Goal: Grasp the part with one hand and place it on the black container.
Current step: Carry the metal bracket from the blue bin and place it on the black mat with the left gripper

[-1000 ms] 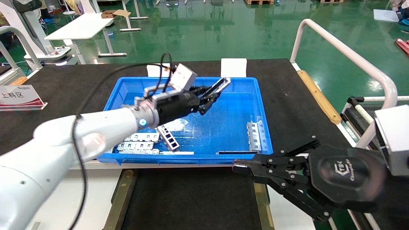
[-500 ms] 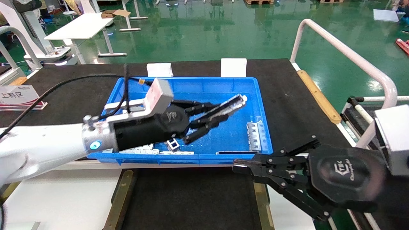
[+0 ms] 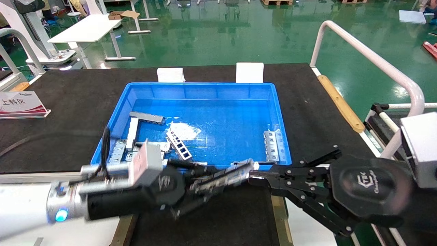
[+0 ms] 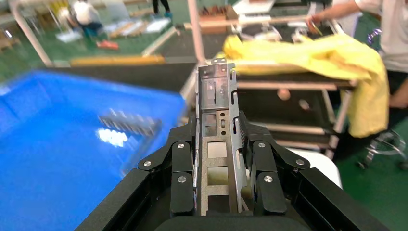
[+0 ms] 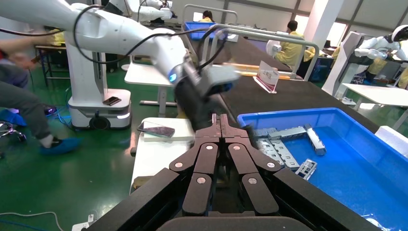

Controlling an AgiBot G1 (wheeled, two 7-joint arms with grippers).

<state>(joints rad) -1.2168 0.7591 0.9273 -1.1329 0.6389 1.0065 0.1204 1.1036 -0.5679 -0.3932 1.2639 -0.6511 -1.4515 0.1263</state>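
Observation:
My left gripper [image 3: 218, 181] is shut on the part [image 3: 240, 171], a narrow silver channel with rectangular cut-outs. It holds the part just past the blue bin's front rim, above the far end of the black container [image 3: 218, 222], whose brass strips [image 3: 129, 208] run along its sides. In the left wrist view the part [image 4: 216, 91] sticks out forward between the fingers [image 4: 182, 159] of the left gripper [image 4: 217, 127]. My right gripper [image 3: 254, 178] is shut and empty at the container's right side, its tip close to the part's end; it also shows in the right wrist view [image 5: 220, 120].
The blue bin [image 3: 205, 87] behind the container holds another cut-out channel [image 3: 179, 145], perforated plates [image 3: 273, 145] and a plain grey bar [image 3: 146, 117]. A sign [image 3: 20, 102] stands at the left and a white rail [image 3: 368, 58] runs along the right.
My left gripper carried the part from above the bin's back, toward me, past the bin's front rim to above the black container. The right arm has not moved.

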